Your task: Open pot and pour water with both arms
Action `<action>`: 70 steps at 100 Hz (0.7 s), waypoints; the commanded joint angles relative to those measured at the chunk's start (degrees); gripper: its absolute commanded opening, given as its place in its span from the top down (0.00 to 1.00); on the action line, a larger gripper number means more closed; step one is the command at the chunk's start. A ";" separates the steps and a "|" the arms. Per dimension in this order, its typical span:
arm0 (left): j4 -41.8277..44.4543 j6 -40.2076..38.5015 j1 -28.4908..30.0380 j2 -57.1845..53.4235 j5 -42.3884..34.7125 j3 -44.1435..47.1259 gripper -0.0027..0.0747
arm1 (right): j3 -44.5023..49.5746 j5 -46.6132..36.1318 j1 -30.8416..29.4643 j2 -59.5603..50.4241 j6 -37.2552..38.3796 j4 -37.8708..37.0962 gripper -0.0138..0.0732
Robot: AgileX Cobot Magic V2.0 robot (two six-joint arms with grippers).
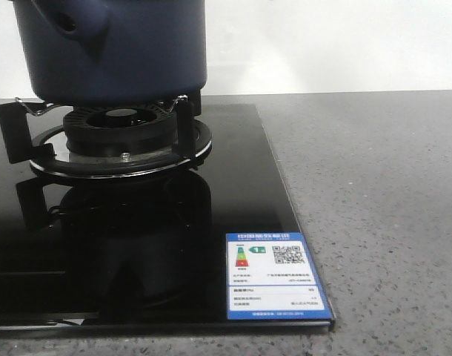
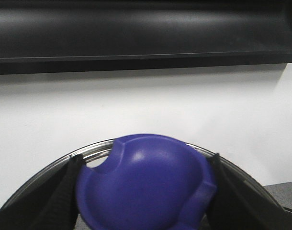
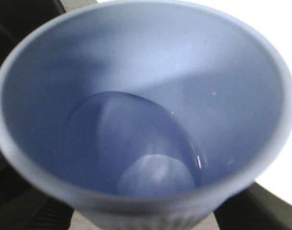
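Pot on burner; left tool grips lid knob.

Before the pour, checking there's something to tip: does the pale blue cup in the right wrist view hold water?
Yes, the pale blue cup holds a shallow pool of clear water at its bottom.

The large round dark navy-blue pot sits on the black metal burner grate, at about eleven o'clock on the glossy black glass cooktop. A blue-and-white rectangular paper label lies on the cooktop's near corner at five o'clock. The grey speckled stone tabletop extends from the cooktop's three o'clock side, with the white wall behind at twelve.
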 commanded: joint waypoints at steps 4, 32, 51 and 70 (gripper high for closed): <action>0.02 0.15 0.03 -1.18 -6.23 -2.10 0.52 | -3.98 -2.51 2.84 -0.63 -0.63 -10.57 0.40; 0.02 0.15 0.03 -1.18 -6.23 -2.10 0.52 | -4.22 -3.14 7.25 2.52 -0.63 -27.39 0.40; 0.02 0.15 0.03 -1.18 -6.23 -2.10 0.53 | -4.22 -3.51 8.22 3.78 -0.63 -34.85 0.40; 0.02 0.15 0.03 -1.18 -6.23 -2.10 0.53 | -4.22 -4.05 8.22 4.16 -0.63 -39.88 0.40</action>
